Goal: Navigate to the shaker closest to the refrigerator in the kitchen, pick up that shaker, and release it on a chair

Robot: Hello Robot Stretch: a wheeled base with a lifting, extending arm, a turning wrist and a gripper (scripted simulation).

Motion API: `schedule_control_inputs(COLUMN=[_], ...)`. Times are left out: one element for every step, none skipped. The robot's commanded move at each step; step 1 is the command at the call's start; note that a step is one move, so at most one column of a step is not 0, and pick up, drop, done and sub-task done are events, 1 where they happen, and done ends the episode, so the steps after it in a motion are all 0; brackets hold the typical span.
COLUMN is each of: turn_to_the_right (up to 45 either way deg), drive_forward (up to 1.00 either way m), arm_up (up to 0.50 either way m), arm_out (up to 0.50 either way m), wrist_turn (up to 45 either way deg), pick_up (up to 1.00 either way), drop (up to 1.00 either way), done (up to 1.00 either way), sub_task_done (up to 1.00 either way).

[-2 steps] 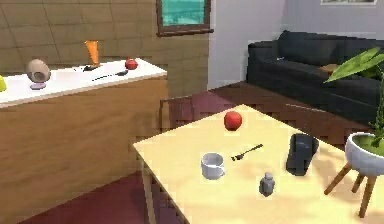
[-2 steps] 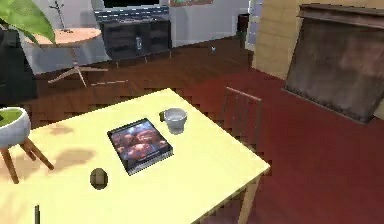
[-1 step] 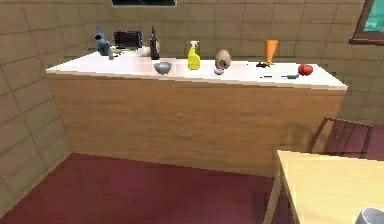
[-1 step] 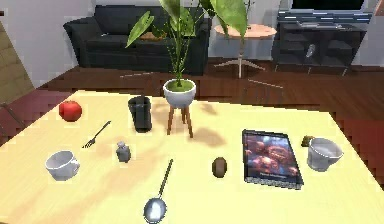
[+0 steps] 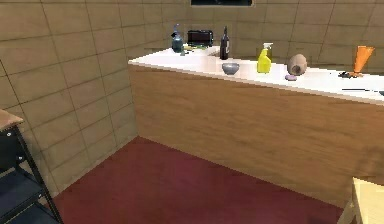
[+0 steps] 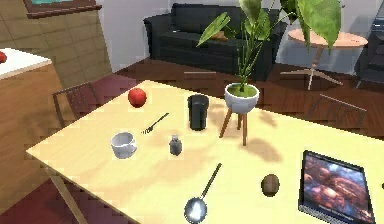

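On the pale wooden surface (image 6: pixel 150 172) a round red apple (image 6: pixel 137 96) and a white mug (image 6: pixel 123 144) sit leftmost; right of the mug stands the small grey shaker (image 6: pixel 176 146), near a black cylindrical cup (image 6: pixel 198 110); the gripper's state cannot be told

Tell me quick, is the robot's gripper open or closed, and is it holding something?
Gripper: cannot be told from these pictures.

A yellow spray bottle (image 5: pixel 264 60) and a bowl (image 5: pixel 231 68) are seen on the white tabletop (image 5: pixel 185 64), and a red apple (image 6: pixel 137 96), a black cup (image 6: pixel 198 110) and a potted plant (image 6: pixel 241 97) on the pale tabletop (image 6: pixel 250 160).
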Motion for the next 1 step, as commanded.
schedule_control_inputs(turn_to_the_right=[0.0], drive_forward=[0.00], arm_up=[0.50], arm_out=[0.00], wrist_turn=[0.0], pick_up=[0.00], drop=[0.00], done=[0.00], sub_task_done=[0.00])
